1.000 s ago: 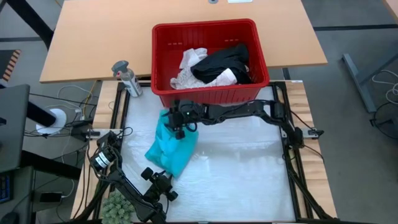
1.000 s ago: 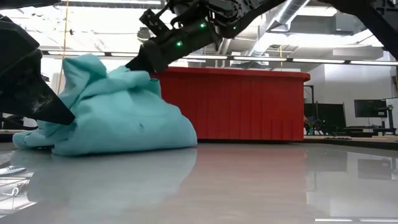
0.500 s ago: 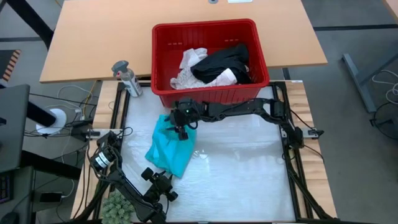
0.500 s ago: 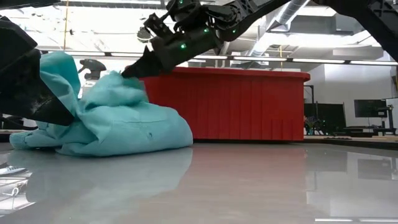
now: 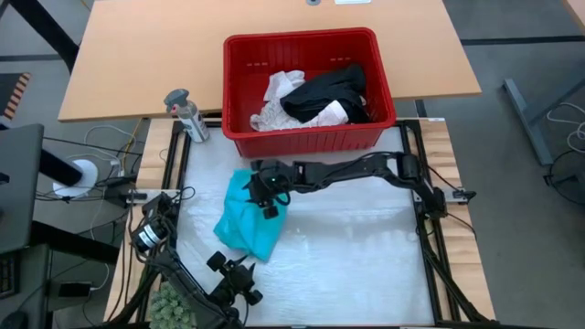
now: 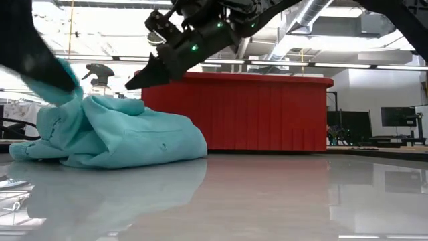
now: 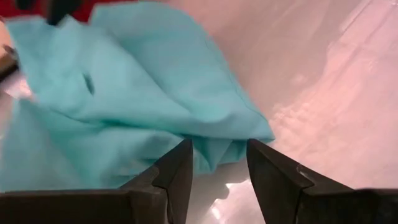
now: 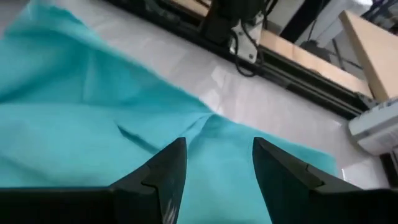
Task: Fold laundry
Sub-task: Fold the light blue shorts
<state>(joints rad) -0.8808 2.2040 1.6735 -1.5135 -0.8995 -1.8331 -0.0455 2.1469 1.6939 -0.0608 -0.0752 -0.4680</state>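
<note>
A teal garment (image 5: 247, 221) lies crumpled on the white table top, left of centre; in the low view it is a low heap (image 6: 127, 137) with one raised fold (image 6: 65, 79) at its left. My right gripper (image 5: 266, 199) hovers open just above the heap's far part (image 8: 93, 118), its fingertips (image 6: 130, 86) clear of the cloth. Beyond the garment's near corner (image 7: 252, 127), close to the table's near edge, my left gripper (image 5: 239, 285) stands open. A white garment (image 5: 279, 91) and a black one (image 5: 329, 91) lie in the red basket (image 5: 302, 37).
The red basket stands across the table's far edge. A spray bottle (image 5: 186, 114) stands left of it, and a green fuzzy plant (image 5: 172, 306) sits at the near left corner. The table's right half (image 5: 366, 247) is bare.
My right gripper has moved a little toward the table's near edge and tipped further down. The part of the teal garment that stood up at its fingertips has sunk onto the heap and lies clear below them. My left gripper has risen.
</note>
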